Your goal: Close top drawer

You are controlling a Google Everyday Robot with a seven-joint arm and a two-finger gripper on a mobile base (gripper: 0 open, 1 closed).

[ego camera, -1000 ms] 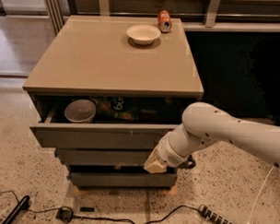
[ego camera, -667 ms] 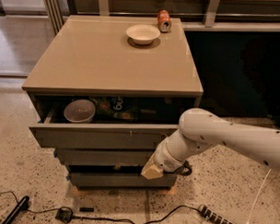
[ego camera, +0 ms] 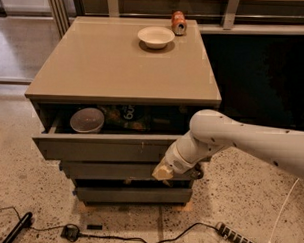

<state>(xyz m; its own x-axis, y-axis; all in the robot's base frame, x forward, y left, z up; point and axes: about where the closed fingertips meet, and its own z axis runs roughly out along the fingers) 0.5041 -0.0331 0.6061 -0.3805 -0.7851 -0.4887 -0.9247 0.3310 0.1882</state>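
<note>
Cabinet of grey drawers fills the middle of the frame under one tan counter. One white arm reaches in from the right edge; compared with a second ago its bend sits a little further left and higher. Three drawer fronts are stacked below the counter. The top drawer, the widest, stands pulled out at centre left, about as far out as in the earlier frames. The two narrower lower fronts sit further back beneath it.

The hand is just right of centre, low, in front of the second drawer front and just under the lower edge of the top drawer's panel. It has shifted slightly up and to the left since a moment ago. It is pressed together; whether it touches the panel cannot be told.

Two bowls show: one white bowl on the counter at upper centre, one pale bowl in the left part of the open drawer. One snack bag lies just right of that bowl. One can stands just beside the counter bowl. One power strip lies on the floor at lower right.
</note>
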